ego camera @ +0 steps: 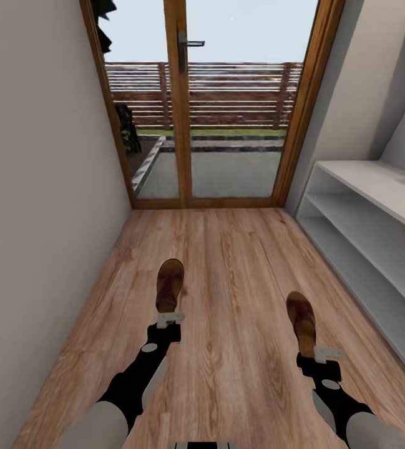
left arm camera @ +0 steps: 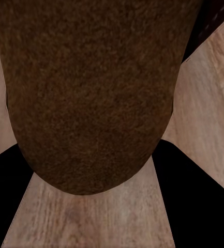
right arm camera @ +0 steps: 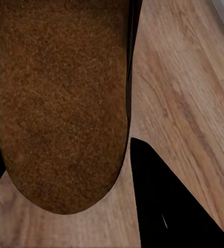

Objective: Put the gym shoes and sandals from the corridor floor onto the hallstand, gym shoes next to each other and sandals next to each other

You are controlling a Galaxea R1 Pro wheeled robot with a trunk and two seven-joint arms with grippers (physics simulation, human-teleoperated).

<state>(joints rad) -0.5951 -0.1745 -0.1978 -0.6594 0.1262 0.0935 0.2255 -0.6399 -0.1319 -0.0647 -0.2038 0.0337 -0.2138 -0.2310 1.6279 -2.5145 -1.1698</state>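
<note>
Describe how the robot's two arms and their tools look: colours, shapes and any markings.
Both arms have pale grey rounded upper segments, then glossy black jointed forearms. The left tool and right tool each end in a small white, flat bracket-like piece. In the wrist views the fingers appear as plain black wedges. No cables or markings are visible.

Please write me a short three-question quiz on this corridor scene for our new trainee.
1. True or false: each claw, left claw and right claw, has a sandal at its tip.
2. Multiple choice: the hallstand stands on the robot's A) left, B) right, C) in front of the glass door.
3. Fill in: the hallstand's shelves hold ___ shoes in the head view.

Key:
1. True: the left sandal and the right sandal each sit at a claw's tip, over the corridor floor.
2. B.
3. No.
</note>
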